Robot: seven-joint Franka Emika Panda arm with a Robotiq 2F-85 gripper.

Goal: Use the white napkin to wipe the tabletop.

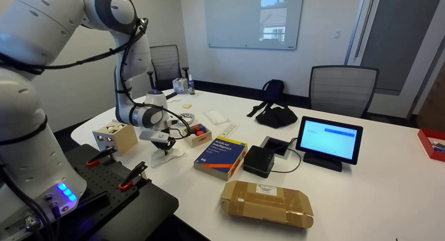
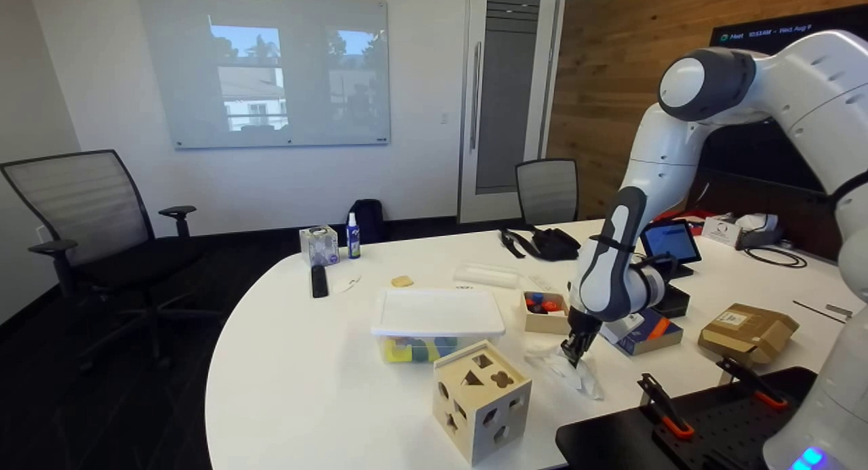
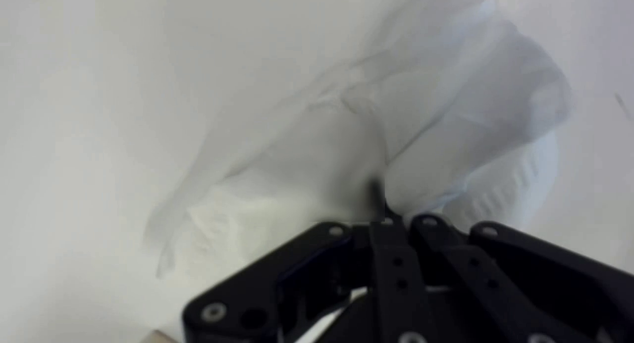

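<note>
The white napkin (image 1: 163, 160) lies crumpled on the white tabletop (image 1: 365, 199), beside the black platform. It also shows in an exterior view (image 2: 582, 380) and spreads out, creased, in the wrist view (image 3: 317, 145). The tabletop also fills much of an exterior view (image 2: 305, 388). My gripper (image 1: 166, 152) points down at the napkin, its tips at table height. In an exterior view the gripper (image 2: 574, 359) presses into the cloth. In the wrist view the gripper's fingers (image 3: 394, 212) are close together with cloth gathered at them; the very tips are hidden in the napkin.
A wooden shape cube (image 2: 478, 402) and a lidded plastic bin (image 2: 437, 321) stand near the napkin. A small wooden box of blocks (image 1: 198, 138) and a thick blue book (image 1: 222, 157) are close by. A cardboard box (image 1: 267, 204), black box (image 1: 258, 161) and tablet (image 1: 330, 140) stand farther along.
</note>
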